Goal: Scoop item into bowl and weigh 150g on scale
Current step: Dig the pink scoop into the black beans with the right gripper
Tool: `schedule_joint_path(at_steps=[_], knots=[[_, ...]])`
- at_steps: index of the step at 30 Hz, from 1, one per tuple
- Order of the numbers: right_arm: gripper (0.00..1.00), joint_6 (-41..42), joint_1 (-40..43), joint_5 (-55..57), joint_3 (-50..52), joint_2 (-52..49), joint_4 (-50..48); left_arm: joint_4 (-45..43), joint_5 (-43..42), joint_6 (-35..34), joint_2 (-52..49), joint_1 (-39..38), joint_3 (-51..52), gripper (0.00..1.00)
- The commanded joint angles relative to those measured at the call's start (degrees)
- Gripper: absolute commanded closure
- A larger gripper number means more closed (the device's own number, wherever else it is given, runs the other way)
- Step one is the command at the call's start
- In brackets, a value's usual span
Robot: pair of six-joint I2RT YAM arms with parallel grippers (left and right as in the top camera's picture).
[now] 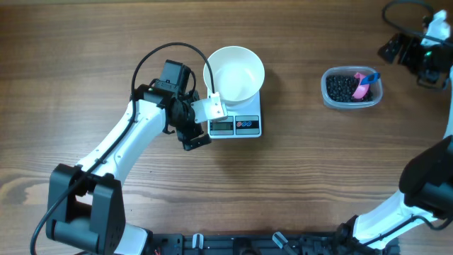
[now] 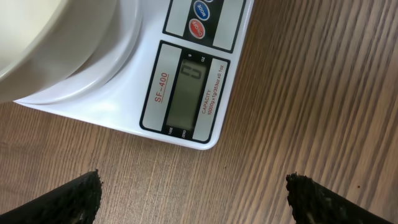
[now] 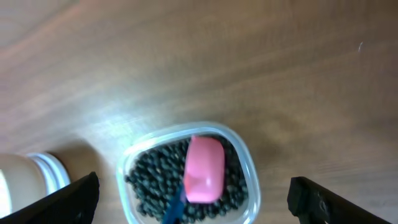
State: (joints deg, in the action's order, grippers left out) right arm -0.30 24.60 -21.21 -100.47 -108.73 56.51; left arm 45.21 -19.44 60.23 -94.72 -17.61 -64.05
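The wooden table lay broad under both arms. The left arm reached in beside the scale, and its left gripper hung with jaws spread wide over bare wood just to the left of the display, gripping nothing. The right gripper sat at the far corner, jaws just as wide and just as empty, looking down on the tub.

The bowl stood on the scale, white and empty inside; the display showed what looked like a lone zero, though the digit was faint. Well apart to the right sat the clear plastic tub, and in it lay the pink scoop, its blue handle pointing off to one side. Under and around the scoop lay the black beans, all of them in the tub, none in the bowl.

So nothing had been weighed, and the step in hand looked like fetching the scoop. The right gripper would do well to come down square over the blue handle, not the pink cup, and close firmly; a light tub could slide, so a clean vertical lift seemed wise. The left gripper, so close to the scale, had best keep off the platform, or the reading would be spoiled.
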Motion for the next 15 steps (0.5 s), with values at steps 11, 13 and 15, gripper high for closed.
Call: schedule_joint_path(at_steps=[11, 13, 15], knots=[[0.27, 2.27, -6.25, 2.73, 12.26, 1.16, -5.51, 0.0, -1.11, 1.07, -0.7, 0.26, 0.26, 0.0], [0.36, 3.39, -7.5, 7.69, 12.85, 1.16, -6.01, 0.0, -1.11, 1.07, -0.7, 0.26, 0.26, 0.0], [0.36, 3.91, -8.26, 12.35, 12.81, 1.16, -6.4, -0.02, -1.11, 1.07, -0.7, 0.26, 0.26, 0.0]])
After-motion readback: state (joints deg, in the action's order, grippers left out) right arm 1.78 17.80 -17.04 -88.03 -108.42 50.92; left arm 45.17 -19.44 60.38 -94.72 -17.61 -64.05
